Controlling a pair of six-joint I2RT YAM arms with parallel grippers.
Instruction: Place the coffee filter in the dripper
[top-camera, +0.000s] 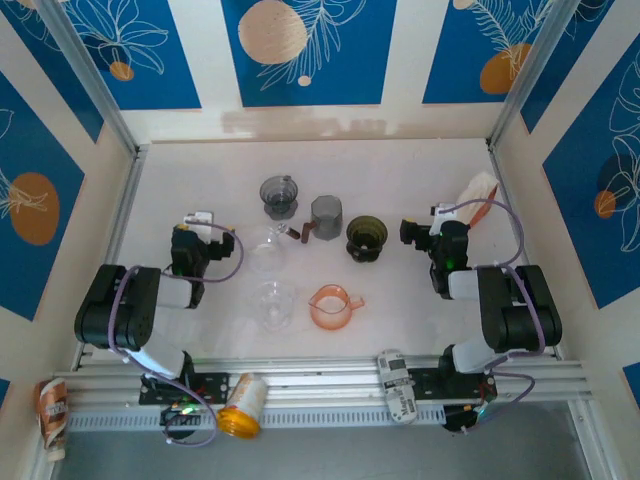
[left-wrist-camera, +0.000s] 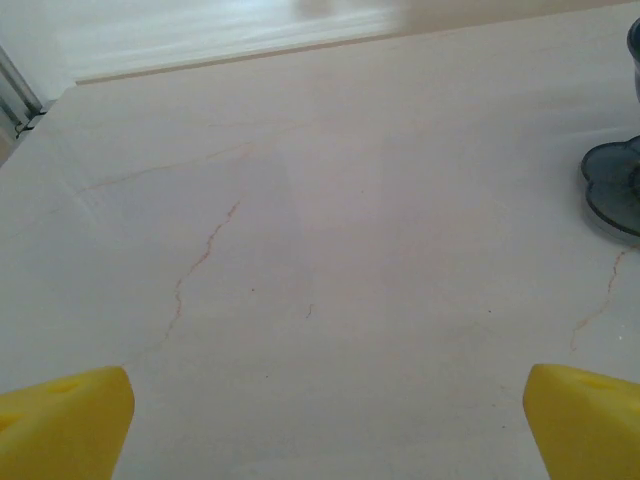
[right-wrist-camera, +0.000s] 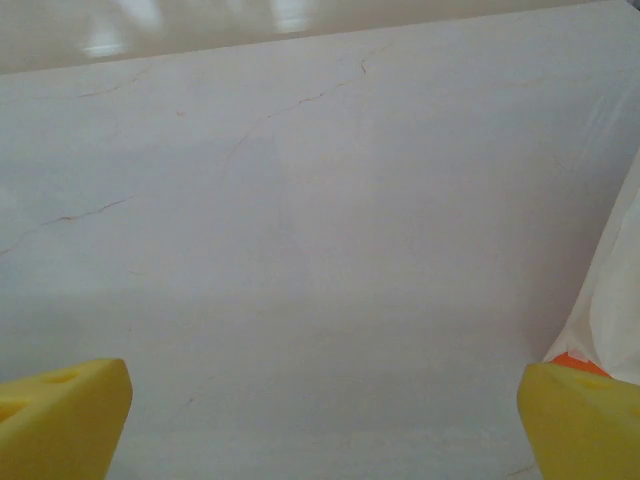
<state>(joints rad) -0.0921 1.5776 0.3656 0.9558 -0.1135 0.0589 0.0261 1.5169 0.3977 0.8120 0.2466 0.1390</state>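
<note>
A white coffee filter pack with an orange edge (top-camera: 478, 195) leans near the right wall; its edge (right-wrist-camera: 608, 300) lies just right of my right gripper (right-wrist-camera: 325, 420). A smoky grey dripper (top-camera: 280, 195) stands at the back middle, and its flared base (left-wrist-camera: 615, 190) is to the right of my left gripper (left-wrist-camera: 328, 425). A second dark, cone-shaped dripper (top-camera: 367, 238) stands right of centre. My left gripper (top-camera: 200, 220) and right gripper (top-camera: 440, 222) both stand open over bare table, nothing between their yellow fingertips (left-wrist-camera: 65, 420) (right-wrist-camera: 60, 415).
A grey mug (top-camera: 325, 215), two clear glass vessels (top-camera: 268, 250) (top-camera: 272, 302) and an orange measuring cup (top-camera: 332, 306) stand in the middle. A yellow-lidded cup (top-camera: 240, 405) and a packet (top-camera: 395, 385) lie on the front rail. Walls close in the table (top-camera: 400, 165).
</note>
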